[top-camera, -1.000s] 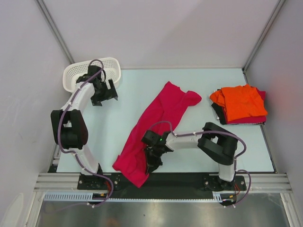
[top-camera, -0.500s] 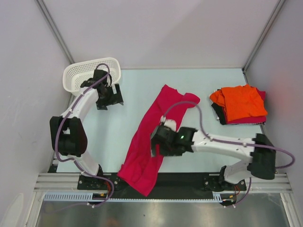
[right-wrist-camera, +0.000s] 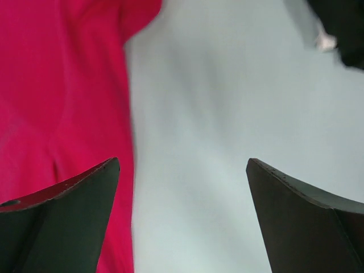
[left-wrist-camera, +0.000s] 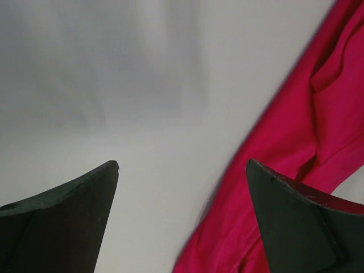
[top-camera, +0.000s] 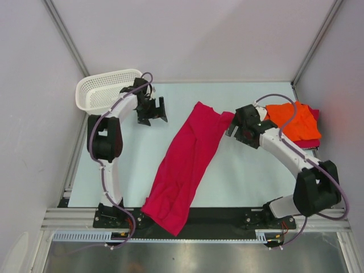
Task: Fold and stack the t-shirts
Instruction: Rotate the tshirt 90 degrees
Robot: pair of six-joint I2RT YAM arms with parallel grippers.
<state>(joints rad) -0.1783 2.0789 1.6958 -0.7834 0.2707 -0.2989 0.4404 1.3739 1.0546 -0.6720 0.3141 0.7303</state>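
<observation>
The red shirt (top-camera: 185,168) lies long and thin on the counter (top-camera: 244,170). It is rumpled and not yet folded. Its long way runs from the far end, close to the two tools, down to the near edge of the counter. There its bottom end hangs over a little. We think the next job is to pull it out flat, so what counts is which tool is closer to its top end.

The right tool (top-camera: 231,129) is closer. The sleeve at the top of the shirt is just beside it. In this tool's own camera the shirt fills the left side, and bare counter shows between the two fingers. The left tool (top-camera: 155,118) is on the other side of the shirt, a bit apart from it. In its own camera the shirt runs along the right side.

Both tools are wide open, and we see nothing held in either one.

On the far side of the right tool sits the orange shirt (top-camera: 290,120), folded on top of a pile. A white basket (top-camera: 99,94) stands just behind the left tool.
</observation>
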